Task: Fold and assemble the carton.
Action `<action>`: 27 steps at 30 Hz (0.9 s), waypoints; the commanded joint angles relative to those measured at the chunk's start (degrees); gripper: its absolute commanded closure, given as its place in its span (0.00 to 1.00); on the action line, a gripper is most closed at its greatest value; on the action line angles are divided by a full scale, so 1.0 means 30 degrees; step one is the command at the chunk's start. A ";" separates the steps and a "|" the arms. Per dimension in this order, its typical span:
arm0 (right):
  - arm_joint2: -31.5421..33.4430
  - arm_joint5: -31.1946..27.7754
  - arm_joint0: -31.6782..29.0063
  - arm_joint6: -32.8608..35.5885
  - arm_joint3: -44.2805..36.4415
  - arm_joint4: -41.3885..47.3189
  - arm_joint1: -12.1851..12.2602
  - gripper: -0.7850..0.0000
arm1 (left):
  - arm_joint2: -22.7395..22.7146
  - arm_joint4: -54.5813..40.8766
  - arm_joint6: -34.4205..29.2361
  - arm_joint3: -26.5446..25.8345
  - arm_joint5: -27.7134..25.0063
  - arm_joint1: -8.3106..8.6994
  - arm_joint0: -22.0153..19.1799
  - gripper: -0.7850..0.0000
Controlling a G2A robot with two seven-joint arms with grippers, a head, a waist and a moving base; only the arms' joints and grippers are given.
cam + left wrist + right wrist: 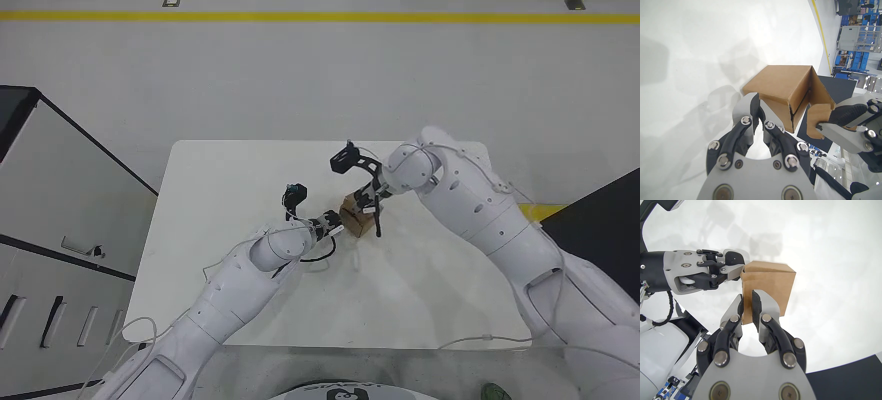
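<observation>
The right tool [747, 299] clamps the carton [770, 285] (left tool [759, 108] rests shut against it).

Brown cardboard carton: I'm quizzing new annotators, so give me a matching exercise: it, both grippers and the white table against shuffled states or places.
Things:
1 brown cardboard carton
2 left gripper
3 right gripper
4 white table

States or places:
a pinching the loose flap
b held by one gripper
c shut and empty against a side wall
d beneath both arms

Pairs: 1-b, 2-c, 3-a, 4-d.
</observation>
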 commanded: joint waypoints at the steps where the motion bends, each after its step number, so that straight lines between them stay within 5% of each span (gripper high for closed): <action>1: -0.0063 0.0005 -0.0018 -0.0086 0.0030 -0.0144 -0.0033 0.93 | 0.0000 0.0000 0.0000 0.0000 0.0000 0.0000 0.0000 1.00; 23: -0.0361 0.0044 -0.0074 -0.0270 0.0558 -0.0598 -0.0414 0.98 | 0.0000 0.0000 0.0000 0.0000 0.0000 0.0000 0.0000 1.00; 27: -0.0229 0.0090 -0.0050 -0.0258 0.0494 -0.0633 -0.0420 0.78 | 0.0000 0.0000 0.0000 0.0000 0.0000 0.0000 0.0000 1.00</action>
